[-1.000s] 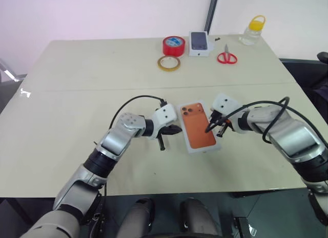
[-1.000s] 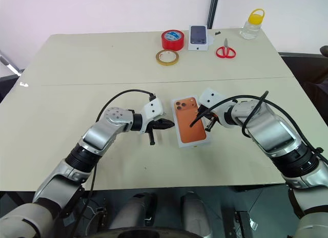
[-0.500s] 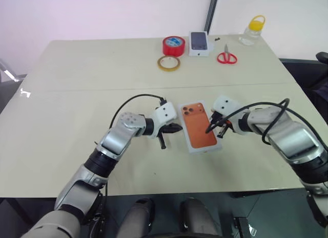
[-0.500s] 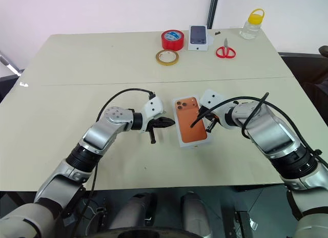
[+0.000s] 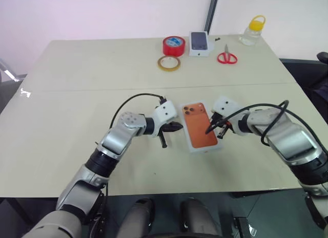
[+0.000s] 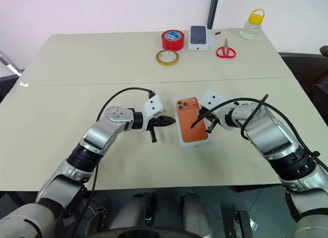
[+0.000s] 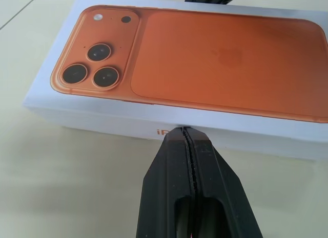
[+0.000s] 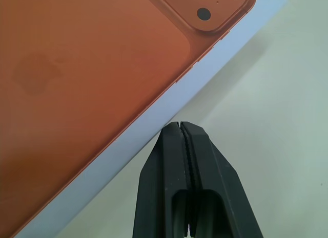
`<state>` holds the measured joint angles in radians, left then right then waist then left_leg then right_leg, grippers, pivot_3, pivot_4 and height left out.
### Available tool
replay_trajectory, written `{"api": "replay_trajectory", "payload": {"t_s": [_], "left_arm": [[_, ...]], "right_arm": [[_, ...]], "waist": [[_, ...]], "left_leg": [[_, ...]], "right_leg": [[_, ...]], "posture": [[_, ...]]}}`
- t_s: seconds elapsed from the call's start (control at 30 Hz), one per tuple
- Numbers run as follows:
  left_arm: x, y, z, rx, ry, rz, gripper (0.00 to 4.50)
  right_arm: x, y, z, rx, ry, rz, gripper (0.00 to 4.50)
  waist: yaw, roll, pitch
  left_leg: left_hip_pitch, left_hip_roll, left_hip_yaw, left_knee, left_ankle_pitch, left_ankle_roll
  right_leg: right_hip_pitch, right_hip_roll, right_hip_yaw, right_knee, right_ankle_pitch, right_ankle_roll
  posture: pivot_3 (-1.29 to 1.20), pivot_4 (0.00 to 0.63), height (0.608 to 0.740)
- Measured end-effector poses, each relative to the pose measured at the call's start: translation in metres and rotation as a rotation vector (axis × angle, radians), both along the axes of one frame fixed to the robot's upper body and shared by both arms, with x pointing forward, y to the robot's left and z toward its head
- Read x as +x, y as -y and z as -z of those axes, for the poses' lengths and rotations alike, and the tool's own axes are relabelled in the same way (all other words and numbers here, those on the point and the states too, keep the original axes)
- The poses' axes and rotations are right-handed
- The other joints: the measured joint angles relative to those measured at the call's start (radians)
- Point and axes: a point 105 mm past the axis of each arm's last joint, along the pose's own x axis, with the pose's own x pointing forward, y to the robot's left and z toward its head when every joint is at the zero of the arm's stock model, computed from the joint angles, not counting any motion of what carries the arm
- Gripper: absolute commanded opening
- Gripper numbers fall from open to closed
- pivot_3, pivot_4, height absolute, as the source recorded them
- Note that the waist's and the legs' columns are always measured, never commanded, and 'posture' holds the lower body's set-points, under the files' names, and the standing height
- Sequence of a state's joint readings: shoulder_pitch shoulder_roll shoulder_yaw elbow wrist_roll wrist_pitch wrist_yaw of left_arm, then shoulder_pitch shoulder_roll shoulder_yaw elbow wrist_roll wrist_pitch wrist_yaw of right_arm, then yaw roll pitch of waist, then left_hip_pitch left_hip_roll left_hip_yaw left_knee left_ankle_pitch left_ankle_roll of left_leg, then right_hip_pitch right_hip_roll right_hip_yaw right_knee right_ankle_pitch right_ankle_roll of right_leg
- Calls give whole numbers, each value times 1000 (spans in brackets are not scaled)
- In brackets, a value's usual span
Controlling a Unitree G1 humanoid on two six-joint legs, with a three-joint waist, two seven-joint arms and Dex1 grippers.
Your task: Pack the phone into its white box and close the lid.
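From the head views, the lid (image 5: 199,126) with its orange phone picture lies closed on the table (image 5: 77,94), between the left gripper (image 5: 177,127) and the right gripper (image 5: 211,128).

The left wrist view has the fingers (image 7: 174,161) pressed together, empty, tips at the lid's side wall.

The right wrist view has fingers (image 8: 171,146) likewise closed, empty, at the lid's edge.

beige table (image 5: 77,94), closed lid (image 5: 200,130), tape rolls (image 5: 173,45), scissors (image 5: 226,57)
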<state>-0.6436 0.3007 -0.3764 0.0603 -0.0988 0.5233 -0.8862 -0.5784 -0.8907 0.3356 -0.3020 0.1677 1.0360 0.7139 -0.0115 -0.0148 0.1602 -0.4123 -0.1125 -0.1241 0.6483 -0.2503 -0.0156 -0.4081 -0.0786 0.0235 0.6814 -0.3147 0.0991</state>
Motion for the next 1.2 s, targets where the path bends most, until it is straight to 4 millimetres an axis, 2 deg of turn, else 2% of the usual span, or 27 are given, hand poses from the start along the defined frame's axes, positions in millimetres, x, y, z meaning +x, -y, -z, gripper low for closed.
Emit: {"api": "replay_trajectory", "payload": {"t_s": [0.77, 0.87, 0.93, 1.03, 1.1, 1.2], "left_arm": [[6, 1, 2, -22, -7, -60, 0], [8, -4, 4, -23, -13, -77, 0], [12, -15, 3, -25, -16, -104, 0], [20, -31, -2, -48, -22, -159, 0], [28, -37, -10, -102, -34, -195, 0], [36, -34, -25, -136, -13, -202, 0]], "right_arm": [[1, 3, 4, 4, -17, 7, 47], [2, 5, 1, -3, -5, -3, 47], [2, 15, -7, -11, 18, 11, 47], [3, 31, -25, -11, 70, 23, 47], [-5, 36, -29, 16, 66, -6, 47], [-19, 28, -27, 76, 33, -86, 47]], "waist": [[-1, 0, 0], [0, 0, 0], [-1, 0, 0], [1, 0, 0], [4, 0, 0], [5, 0, 0]], "left_leg": [[0, 0, 0, 0, 0, 0], [0, 0, 0, 0, 0, 0], [0, 0, 0, 0, 0, 0], [0, 0, 0, 0, 0, 0], [0, 0, 0, 0, 0, 0], [0, 0, 0, 1, 0, 0]], "right_leg": [[0, 0, 0, 0, 0, 0], [0, 0, 0, 0, 0, 0], [0, 0, 0, 0, 0, 0], [0, 0, 0, 0, 0, 0], [0, 0, -1, 0, 0, 0], [1, 0, -1, 0, 0, 0]], "posture": [[0, 150, 740], [0, 150, 740], [0, 150, 740], [0, 150, 740], [0, 150, 740], [0, 150, 740]]}}
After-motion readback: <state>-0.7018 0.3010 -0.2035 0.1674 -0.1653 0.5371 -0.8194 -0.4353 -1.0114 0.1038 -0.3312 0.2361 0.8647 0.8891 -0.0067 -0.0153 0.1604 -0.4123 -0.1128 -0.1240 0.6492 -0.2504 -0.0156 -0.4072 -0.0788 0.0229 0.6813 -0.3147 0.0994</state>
